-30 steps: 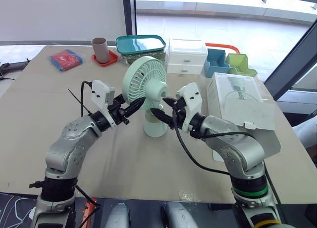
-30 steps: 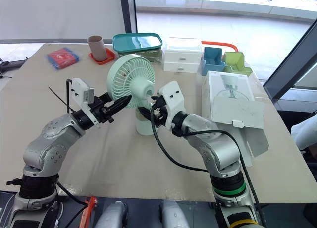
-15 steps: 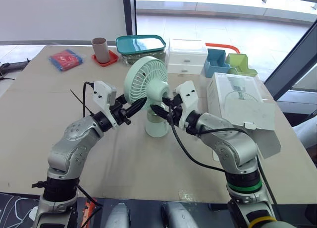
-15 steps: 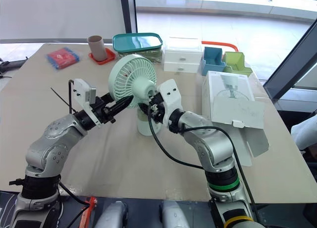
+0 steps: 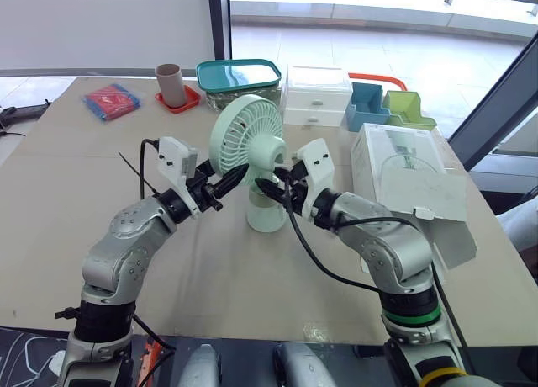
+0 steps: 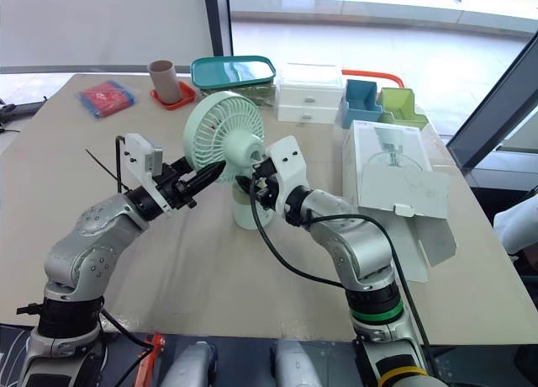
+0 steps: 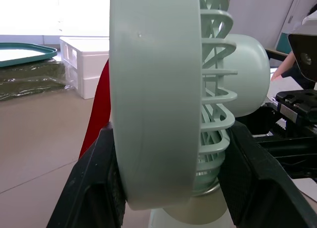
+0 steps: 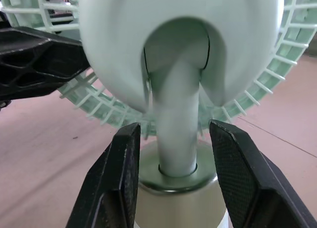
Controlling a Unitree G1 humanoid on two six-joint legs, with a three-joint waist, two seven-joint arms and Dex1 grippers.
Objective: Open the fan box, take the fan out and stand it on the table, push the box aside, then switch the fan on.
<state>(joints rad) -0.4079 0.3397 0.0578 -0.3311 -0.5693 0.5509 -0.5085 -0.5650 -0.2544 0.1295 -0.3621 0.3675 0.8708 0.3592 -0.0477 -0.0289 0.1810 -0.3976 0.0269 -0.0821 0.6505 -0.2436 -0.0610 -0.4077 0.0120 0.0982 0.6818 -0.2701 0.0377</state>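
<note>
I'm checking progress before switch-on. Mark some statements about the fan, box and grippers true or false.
1. The fan stands upright on the table. True.
2. The right gripper has its jaws clamped on the neck. False: they straddle it, gaps either side.
3. The box lies on the robot's left. False: on its right.
4. The left gripper holds the head between its jaws. True.

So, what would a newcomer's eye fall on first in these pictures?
The mint-green fan standing upright in the middle of the table draws the eye. The left gripper is closed on its round head and the right gripper straddles its stem from the other side. The white fan box lies at the robot's right.
</note>
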